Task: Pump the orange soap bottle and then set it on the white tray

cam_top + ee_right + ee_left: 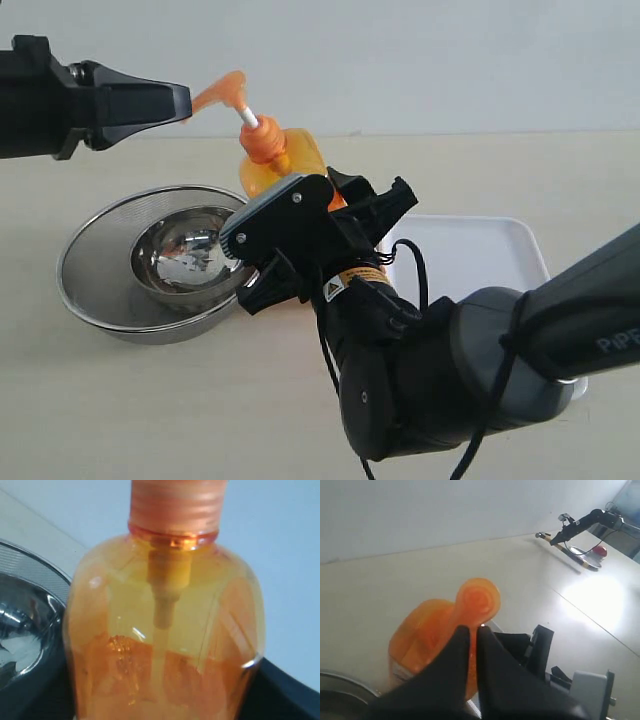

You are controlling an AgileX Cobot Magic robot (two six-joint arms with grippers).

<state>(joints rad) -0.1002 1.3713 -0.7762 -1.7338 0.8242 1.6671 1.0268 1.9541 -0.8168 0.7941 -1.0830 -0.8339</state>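
The orange soap bottle [272,160] stands beside the bowl, leaning slightly, and my right gripper [345,205] is gripping its body; the arm hides its base. In the right wrist view the translucent bottle [165,630] fills the picture between dark fingers [287,692]. My left gripper [183,101] is shut, its tips touching the spout end of the orange pump head [222,92], whose white stem [249,117] is extended. From the left wrist view the closed fingertips [462,632] sit just over the pump head [479,597]. The white tray [480,250] lies to the right, behind my right arm.
A round steel bowl [100,290] with a mesh rim sits left of the bottle, close against it, and shows as bowl [25,620] in the right wrist view. My right arm's bulk [450,380] covers the front right of the table and the tray's near edge.
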